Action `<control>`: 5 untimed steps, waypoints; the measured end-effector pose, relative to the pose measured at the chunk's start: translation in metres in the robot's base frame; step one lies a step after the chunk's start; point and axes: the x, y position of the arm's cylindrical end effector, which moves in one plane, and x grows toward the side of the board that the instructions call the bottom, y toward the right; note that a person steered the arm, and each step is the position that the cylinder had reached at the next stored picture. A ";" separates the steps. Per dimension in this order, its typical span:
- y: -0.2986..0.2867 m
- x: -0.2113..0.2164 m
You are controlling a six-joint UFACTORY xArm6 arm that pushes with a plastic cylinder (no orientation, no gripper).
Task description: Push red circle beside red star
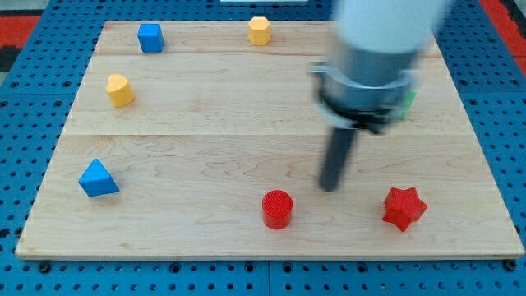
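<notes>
The red circle point(277, 209) stands near the board's bottom edge, a little right of centre. The red star point(403, 208) lies to its right at about the same height, with a wide gap between them. My tip point(329, 187) rests on the board above and to the right of the red circle, between the two red blocks and nearer the circle. It touches neither block.
A blue triangle point(98, 178) is at the lower left, a yellow block point(119, 90) at the left, a blue cube point(149, 37) and a yellow hexagon point(260, 30) along the top. A green block point(408, 100) peeks out behind the arm. The wooden board point(205, 115) lies on a blue pegboard.
</notes>
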 end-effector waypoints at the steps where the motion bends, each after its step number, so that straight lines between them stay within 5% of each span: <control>1: -0.010 0.014; 5: -0.170 0.095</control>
